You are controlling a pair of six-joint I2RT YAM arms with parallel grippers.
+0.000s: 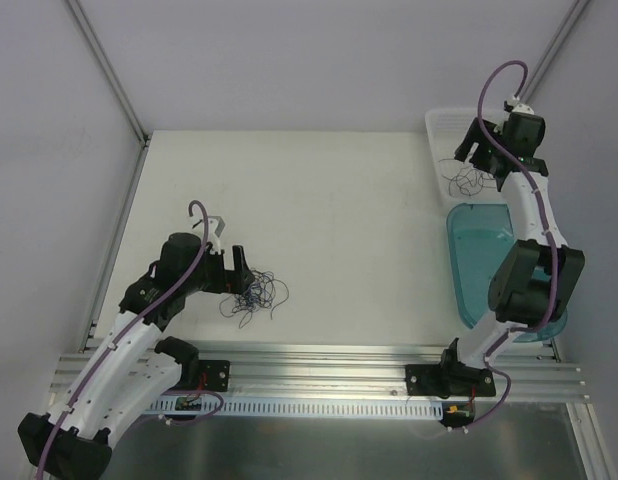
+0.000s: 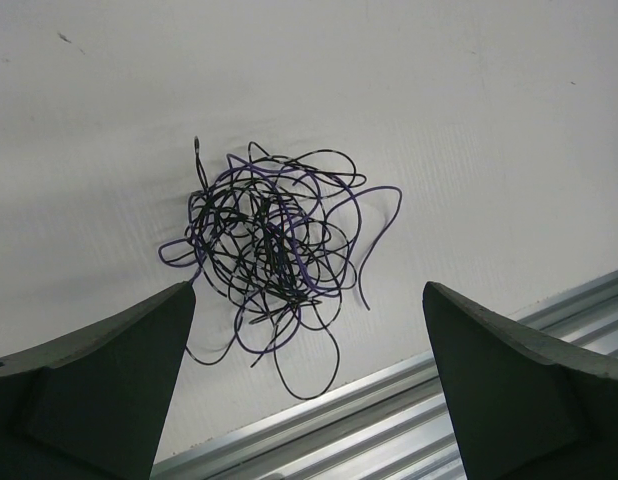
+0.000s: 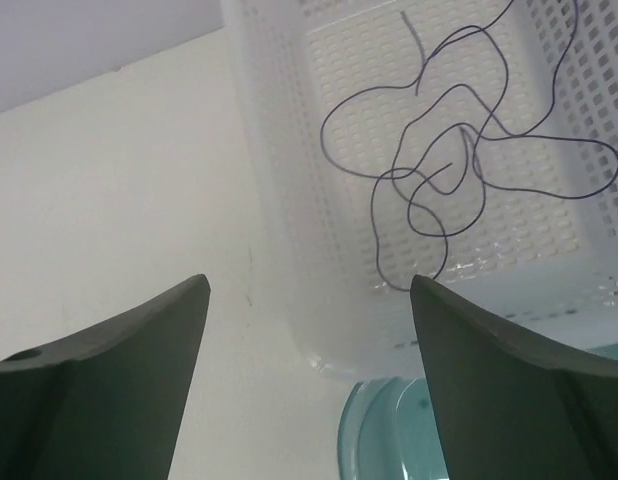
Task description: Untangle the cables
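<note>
The cables lie in two places. A wad of thin black and purple strands (image 1: 254, 293) (image 2: 269, 240) rests on the white table near its front edge. My left gripper (image 1: 239, 272) (image 2: 309, 300) hovers just left of that wad, open, with nothing between its fingers (image 2: 109, 380). One loose dark strand (image 1: 464, 180) (image 3: 459, 170) loops across the floor of a white perforated basket (image 1: 439, 125) (image 3: 289, 200) at the back right. My right gripper (image 1: 469, 158) (image 3: 309, 285) hangs over the basket's near edge, open and empty, with the strand's lowest loop close to its right finger (image 3: 509, 390).
A teal translucent bin (image 1: 479, 260) (image 3: 389, 430) sits on the right, directly in front of the basket. An aluminium rail (image 1: 319, 360) (image 2: 439, 400) runs along the table's front edge close to the wad. Grey walls close in the left, back and right sides.
</note>
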